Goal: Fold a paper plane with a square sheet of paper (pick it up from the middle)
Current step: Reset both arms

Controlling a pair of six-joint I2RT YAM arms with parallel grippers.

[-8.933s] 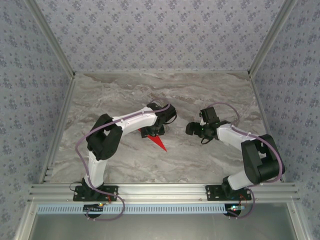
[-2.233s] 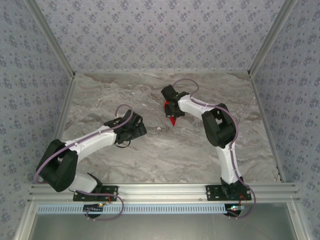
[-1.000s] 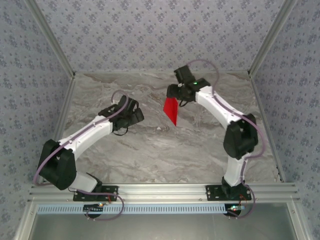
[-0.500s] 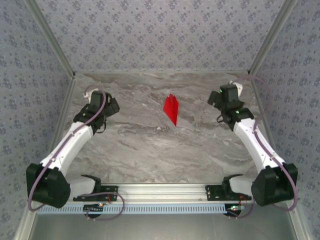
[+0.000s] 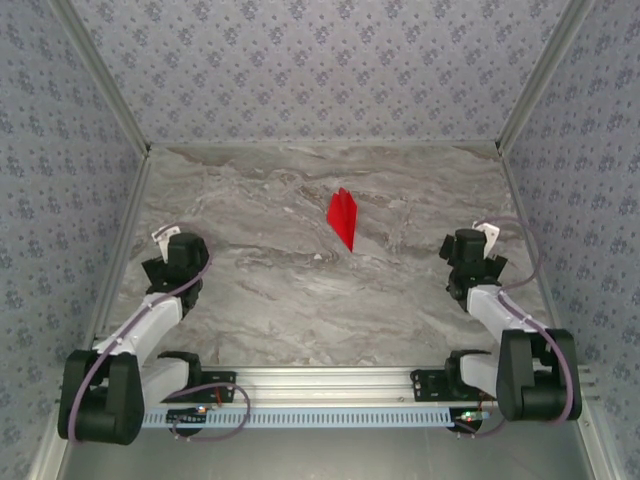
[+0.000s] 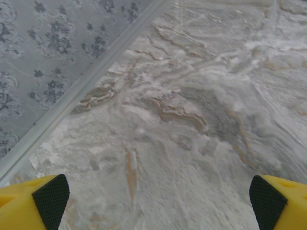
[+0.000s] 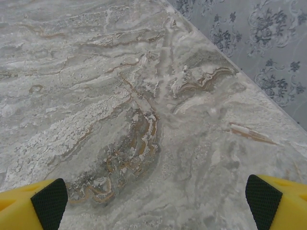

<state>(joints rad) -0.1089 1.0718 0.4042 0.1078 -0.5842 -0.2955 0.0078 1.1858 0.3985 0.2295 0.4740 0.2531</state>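
Marble table (image 5: 270, 300): paper plane (image 5: 343, 218) far-centre, well apart from left tool (image 5: 183, 244), right tool (image 5: 465, 243).

Scene's lit brightly and evenly, pretty diffuse; only faint shadows are thrown on the worktop (image 5: 280, 310). Wrist views are kept sharp mid-frame, blurred a little at the fingers (image 6: 48, 199).

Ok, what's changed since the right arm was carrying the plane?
The right gripper let go of the paper plane and drew back to the near right of the table, jaws open and empty. The left gripper, also open, drew back to the near left. The plane has lain still at the far middle since release.
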